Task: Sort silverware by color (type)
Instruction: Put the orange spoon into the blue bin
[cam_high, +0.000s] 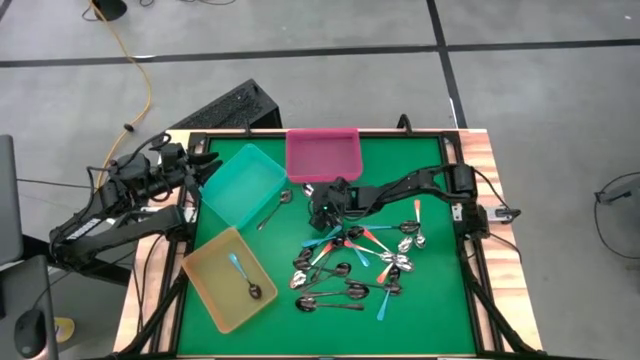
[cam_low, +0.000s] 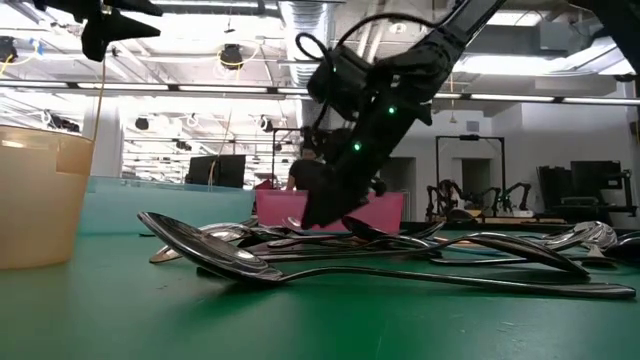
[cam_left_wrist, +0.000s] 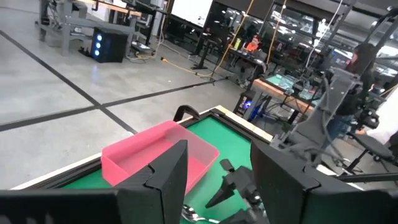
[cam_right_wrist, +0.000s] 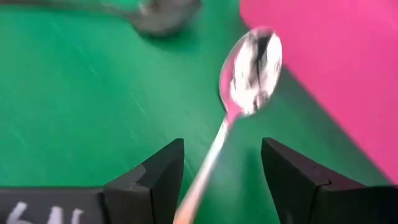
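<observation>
Spoon (cam_right_wrist: 249, 68) sitting right between the right gripper (cam_right_wrist: 221, 177)'s spread fingers, handle running back into the gap and shiny bowl pointing ahead toward the pink tray (cam_right_wrist: 336, 68), just short of its edge. Not clear whether held or just lined up. Rest of the spoon pile (cam_high: 360, 265) close behind, teal tray (cam_high: 243, 183) and yellow tray (cam_high: 215, 290) farther left, left gripper (cam_high: 205, 160) part open, parked off by the teal tray's corner.

Pink tray (cam_high: 322, 155), teal tray (cam_high: 243, 183), yellowish tray (cam_high: 228, 277).
</observation>
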